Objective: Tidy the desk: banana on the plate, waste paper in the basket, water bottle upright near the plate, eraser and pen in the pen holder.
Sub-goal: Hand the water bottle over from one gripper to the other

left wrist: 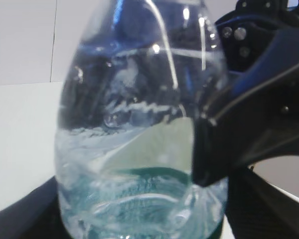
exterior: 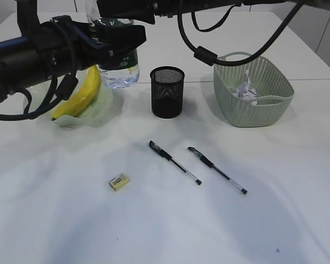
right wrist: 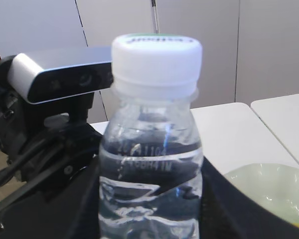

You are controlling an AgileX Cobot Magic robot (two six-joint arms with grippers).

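The clear water bottle [exterior: 120, 74] is held upright in the air near the pale green plate [exterior: 102, 107], which holds the banana [exterior: 82, 93]. My left gripper [exterior: 118, 41] is still open around the bottle's body [left wrist: 134, 124], one finger [left wrist: 214, 144] near its side. My right gripper [right wrist: 149, 209] reaches across from above and is shut on the upper part of the white-capped bottle [right wrist: 152, 149]. Crumpled waste paper [exterior: 246, 91] lies in the green basket [exterior: 253, 113]. Two black pens [exterior: 174, 161] [exterior: 216, 170] and a yellow eraser [exterior: 119, 181] lie on the table in front of the black mesh pen holder [exterior: 167, 92].
The pen holder stands between the plate and the basket. The left arm's bulk covers the table's far left, and the right arm's cables hang over the back. The plate's rim [right wrist: 269, 189] shows at the lower right of the right wrist view.
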